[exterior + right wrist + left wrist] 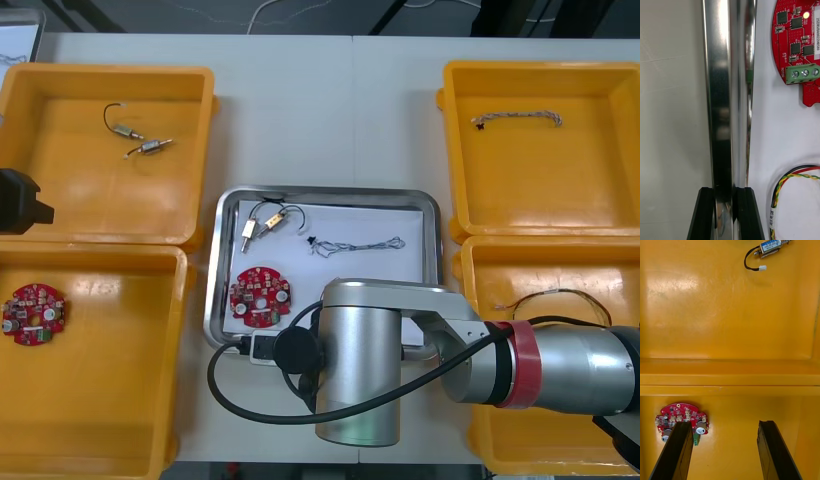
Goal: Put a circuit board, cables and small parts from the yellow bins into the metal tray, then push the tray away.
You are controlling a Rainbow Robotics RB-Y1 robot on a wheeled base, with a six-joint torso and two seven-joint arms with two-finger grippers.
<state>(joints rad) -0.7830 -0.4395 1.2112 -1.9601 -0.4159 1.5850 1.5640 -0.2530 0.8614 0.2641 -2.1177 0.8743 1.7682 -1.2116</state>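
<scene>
- My right end effector [725, 193] is clamped on the near rim of the metal tray [330, 193]. One black finger sits outside on the bench [330, 110] side and one inside, with the shiny lip pinched between them.
- I hold the rim and not the contents because the tray looks loaded. A firm grip on the edge should let me drive it away without it skidding sideways.
- The tray sits in the middle of the bench between the yellow bins. Inside it are a round red circuit board [260, 296] at the near left, two small metal parts [262, 222] at the far left, and a twisted blue and white cable [360, 245] toward the right.
- A red and yellow cable [797, 174] curls on the white liner just beside my inner finger. It is apart from the rim, so I judge it will not snag.
- My left end effector [725, 431] waits at the left with its fingers apart and holding nothing, over the near-left bin [180, 350]. A spare circuit board [33, 312] lies there.
- More small metal parts [140, 140] lie in the far-left bin [205, 150].
- Only the push appears to be left, a straight shove toward the far side.
</scene>
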